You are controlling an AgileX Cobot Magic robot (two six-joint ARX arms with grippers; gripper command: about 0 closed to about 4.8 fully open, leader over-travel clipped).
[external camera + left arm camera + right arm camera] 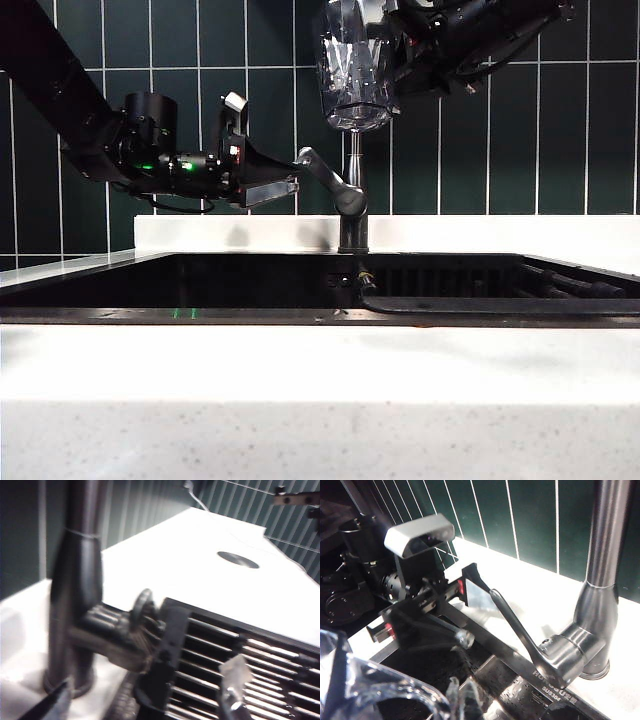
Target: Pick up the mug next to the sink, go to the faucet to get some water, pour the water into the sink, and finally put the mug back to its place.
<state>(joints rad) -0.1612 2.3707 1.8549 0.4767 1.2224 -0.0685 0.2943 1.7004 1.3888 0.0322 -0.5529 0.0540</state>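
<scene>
From the room, the right gripper (pixel 400 50) clamps the mug (pixel 352 70) high over the faucet (pixel 352 200): rigid, slick, breakable glass, best gripped around its wall. Right wrist: left gripper (pixel 465 615), jaws spread, at the lever (pixel 520 630)

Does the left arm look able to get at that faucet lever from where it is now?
Probably yes. The left gripper is open, its fingers right at the tip of the lever, with nothing between them. The right gripper holds the mug well above, out of the way.
</scene>
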